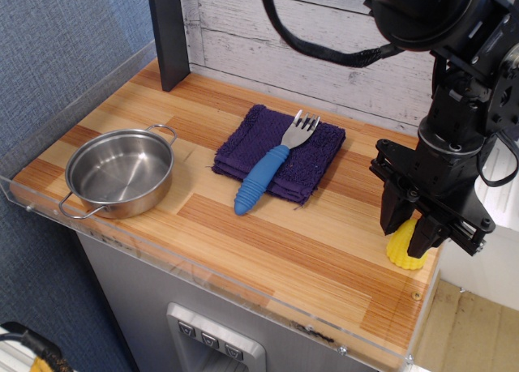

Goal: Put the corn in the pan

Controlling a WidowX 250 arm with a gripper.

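The corn (405, 255) is a small yellow ribbed piece standing on the wooden counter near its right front corner. My gripper (408, 239) comes down on it from above. Its two black fingers are closed against the corn's sides and hide its upper part. The corn's base still rests on the counter. The pan (119, 173), a shiny steel pot with two wire loop handles, sits empty at the counter's left front, far from the gripper.
A folded purple cloth (312, 161) lies mid-counter with a blue-handled fork (268, 174) on it. A dark post (169, 33) stands at the back left. A clear acrylic rim (203, 279) runs along the front and left edges.
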